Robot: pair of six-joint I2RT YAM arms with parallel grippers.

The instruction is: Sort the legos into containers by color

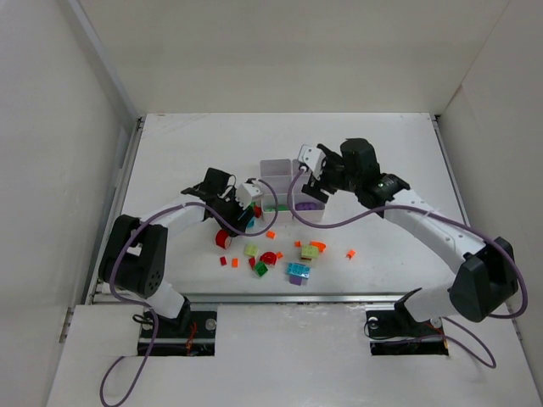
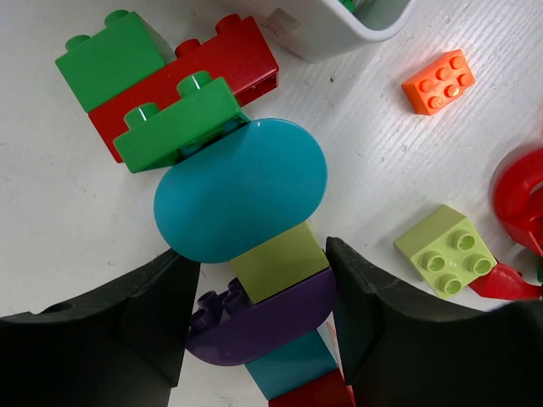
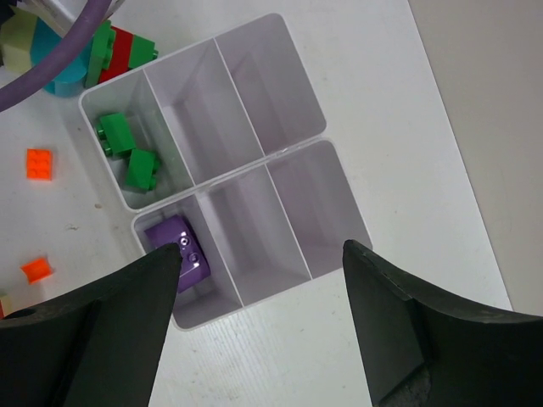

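My left gripper (image 2: 265, 292) is shut on a stuck-together stack of legos: a cyan rounded piece (image 2: 242, 191), a yellow-green brick (image 2: 280, 259), a purple rounded brick (image 2: 263, 322), with cyan and red below. In the top view it (image 1: 249, 219) sits just left of the white six-compartment tray (image 1: 280, 163). Green (image 2: 174, 127) and red (image 2: 229, 64) bricks lie joined beyond the stack. My right gripper (image 3: 261, 248) is open and empty above the tray (image 3: 297, 148). One compartment holds two green bricks (image 3: 127, 153), another a purple brick (image 3: 180, 254).
Loose legos lie in front of the tray: an orange brick (image 2: 439, 80), a yellow-green brick (image 2: 445, 250), a red curved piece (image 2: 522, 199), a cyan brick (image 1: 297, 270), a small orange bit (image 1: 350, 253). The walls of the white enclosure stand at left, back and right.
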